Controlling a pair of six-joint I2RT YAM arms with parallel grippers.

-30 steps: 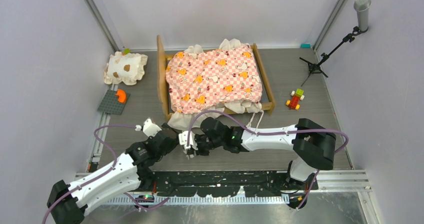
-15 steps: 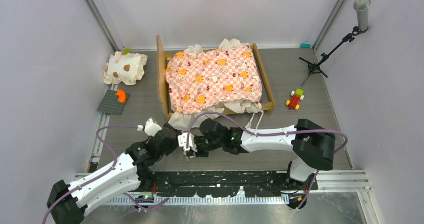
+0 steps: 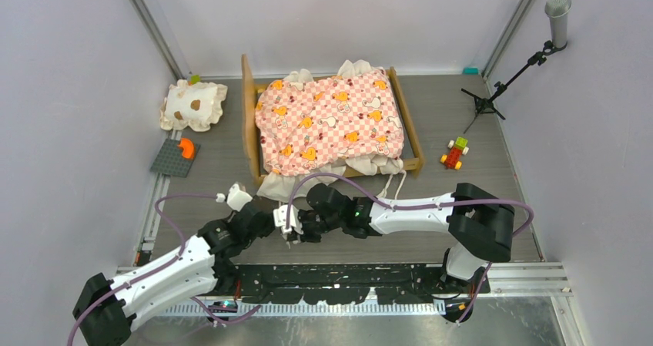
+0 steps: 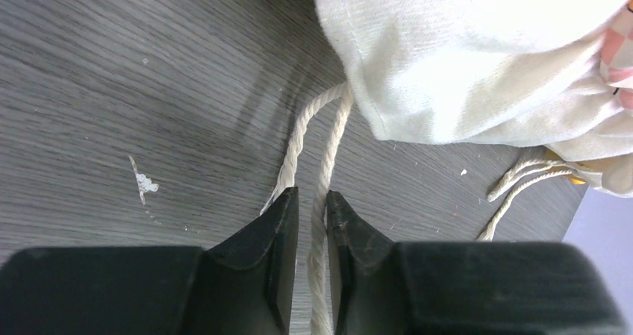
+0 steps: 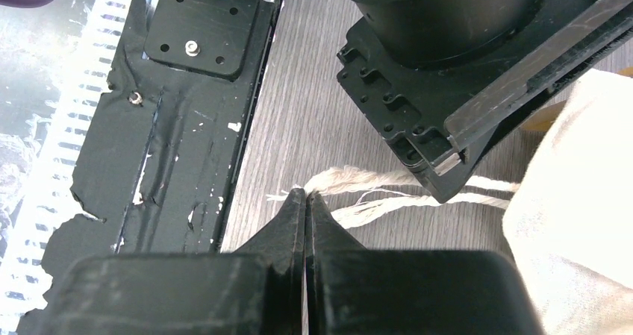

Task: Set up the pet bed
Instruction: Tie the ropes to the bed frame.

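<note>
**Top view:** The pet bed [image 3: 331,122] stands at twelve o'clock on the grey wood-grain counter [image 3: 493,207], close to the back wall. Its light-wood frame carries a tall headboard on the nine o'clock side. A pink checkered mattress printed with orange animals lies rumpled on the frame, and its cream ruffle spills over the six o'clock edge. White cords [image 3: 394,183] trail from that ruffle onto the counter.

A cream pillow with brown spots [image 3: 194,105] lies at ten o'clock, with a grey studded plate [image 3: 174,158] bearing an orange piece near it toward six o'clock. A small brick toy [image 3: 455,154] sits at three o'clock of the bed, and a microphone stand [image 3: 493,92] is at two o'clock. Pale lilac walls close in three sides. The left hand [image 3: 266,216] and right hand [image 3: 293,234] meet just beside each other at six o'clock of the bed.

**Left wrist view:** The left hand's black fingers stand a narrow slot apart, with one twisted cotton strand of the cords running through the slot. Whether they pinch it cannot be told. A second strand runs outside the nine o'clock finger. Both lead under the soft woven ruffle [image 4: 463,59].

**Right wrist view:** The right hand's fingers are pressed together, their tips at a frayed strand end. Whether any fibre is caught cannot be told. A black bolted base plate [image 5: 186,89] lies at nine o'clock, and the left arm's black housing [image 5: 463,59] fills one o'clock.
</note>
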